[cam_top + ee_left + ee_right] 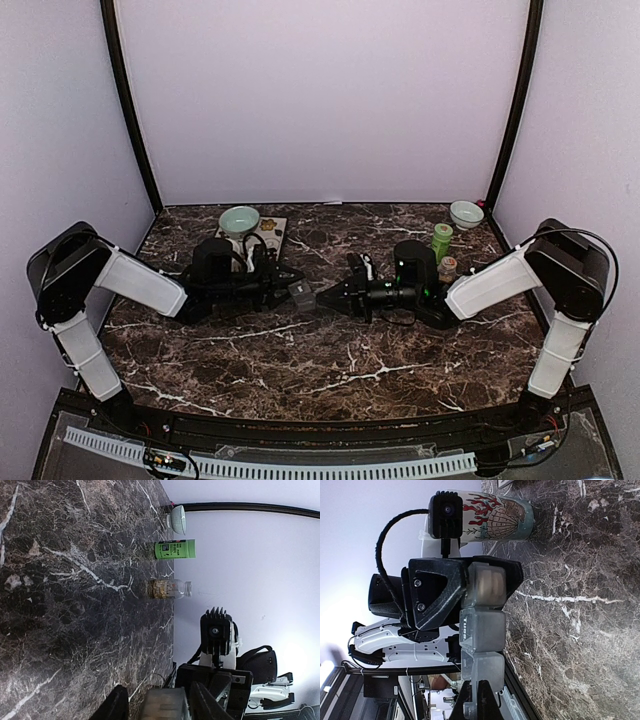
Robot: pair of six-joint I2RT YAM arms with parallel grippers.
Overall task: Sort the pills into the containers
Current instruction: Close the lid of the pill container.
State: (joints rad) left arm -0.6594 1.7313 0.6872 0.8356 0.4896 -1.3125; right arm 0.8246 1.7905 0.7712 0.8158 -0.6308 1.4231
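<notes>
Bridging left claw, right claw, containers clamped

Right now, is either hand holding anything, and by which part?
The right hand pinches the pill strip by one end. The left hand flanks the other end; whether it grips cannot be told.
</notes>
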